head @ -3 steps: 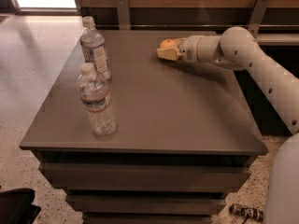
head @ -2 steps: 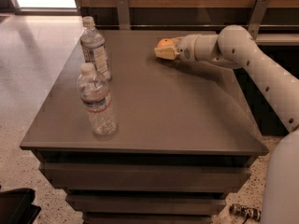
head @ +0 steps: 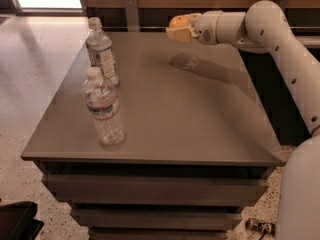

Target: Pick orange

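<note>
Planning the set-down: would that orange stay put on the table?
Probably not: the orange looks round, so it may roll on the flat table. Its smooth-looking skin might slip in the gripper holding it above the far edge.

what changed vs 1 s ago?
The tool, over the far side of the table, rose off the tabletop with the orange gripped in it; its shadow now falls on the surface below. The far bottle and the near bottle stayed upright in place.
</note>
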`<state>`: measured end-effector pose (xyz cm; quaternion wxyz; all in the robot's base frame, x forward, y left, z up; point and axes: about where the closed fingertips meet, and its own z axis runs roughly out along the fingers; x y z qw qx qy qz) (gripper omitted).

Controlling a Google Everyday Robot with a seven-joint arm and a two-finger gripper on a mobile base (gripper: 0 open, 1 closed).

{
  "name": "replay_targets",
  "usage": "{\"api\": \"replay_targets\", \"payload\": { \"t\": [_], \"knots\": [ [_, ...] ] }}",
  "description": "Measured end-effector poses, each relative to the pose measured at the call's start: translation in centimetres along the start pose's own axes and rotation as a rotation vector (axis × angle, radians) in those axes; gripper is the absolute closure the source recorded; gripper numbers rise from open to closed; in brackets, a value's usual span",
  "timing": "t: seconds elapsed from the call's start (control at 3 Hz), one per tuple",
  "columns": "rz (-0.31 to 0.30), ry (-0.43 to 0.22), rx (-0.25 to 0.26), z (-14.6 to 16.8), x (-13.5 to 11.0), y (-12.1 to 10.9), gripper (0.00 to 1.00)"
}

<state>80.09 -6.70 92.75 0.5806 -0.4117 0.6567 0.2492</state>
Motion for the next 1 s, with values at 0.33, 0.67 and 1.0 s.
{"api": "replay_targets", "payload": {
  "t": [0.33, 0.67, 1.0],
  "knots": [
    [-0.066, -0.064, -0.001, -1.6, -3.6, -0.4, 1.0],
    [-0.122, -0.107, 0.006, -3.0, -6.4, -0.3, 1.0],
    [-0.126, -0.108, 0.006, -3.1, -6.5, -0.3, 1.0]
  ]
}}
